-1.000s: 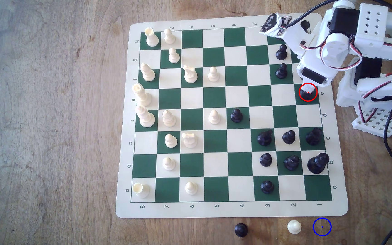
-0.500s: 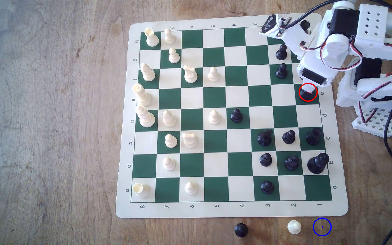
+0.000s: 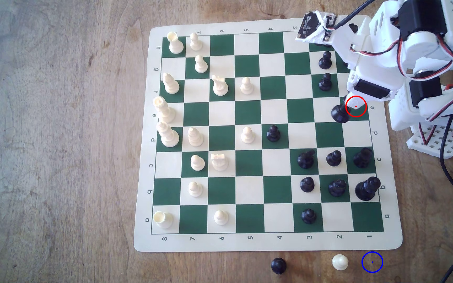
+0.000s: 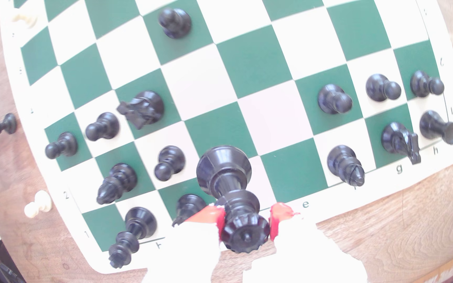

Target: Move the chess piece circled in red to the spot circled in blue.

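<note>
Black pawn point(image 3: 278, 265): off the board on the wood, well to the exterior view's left of the goal; not in the way.
White pawn point(image 3: 339, 262): just beside the blue ring, so I'd come down from above rather than sweep in sideways.
Black queen point(image 3: 339, 113): looks lifted and tilted, base swung toward the exterior view's left, over the e-row beside the red circle.
Gripper point(image 4: 247, 221): the 2 red-padded jaws are clamped on the queen's crown.
Blue circle point(image 3: 372, 262): bare wood past the board's near edge; carry high over the c and b pieces.
</note>
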Motion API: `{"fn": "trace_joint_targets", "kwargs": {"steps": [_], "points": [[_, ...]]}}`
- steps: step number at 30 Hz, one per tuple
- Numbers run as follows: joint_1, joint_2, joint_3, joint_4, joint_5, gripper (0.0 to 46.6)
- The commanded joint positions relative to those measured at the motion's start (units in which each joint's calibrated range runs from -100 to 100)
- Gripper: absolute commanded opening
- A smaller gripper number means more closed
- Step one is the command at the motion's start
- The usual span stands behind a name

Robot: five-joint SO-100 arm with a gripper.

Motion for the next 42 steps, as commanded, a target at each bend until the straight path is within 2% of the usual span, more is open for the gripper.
{"fn": "trace_joint_targets", "kwargs": {"steps": [1,6,11,16,21,25,33,42], "points": [[-5.85,4.97,-14.71,2.61,-0.54,0.2],[-9.45,7.86,-19.52,3.35,-0.54,0.2],[-17.11,6.5,-19.43,3.35,-0.59,0.2],[-27.83,5.82,-18.97,3.35,-0.88,0.2],[-34.95,8.45,-19.61,3.1,-1.17,0.2],[-38.54,11.43,-19.7,1.87,-1.42,0.2],[-40.97,18.05,-19.61,-3.29,-1.47,0.2],[-46.91,27.64,-19.79,-8.94,-2.0,0.2]]}}
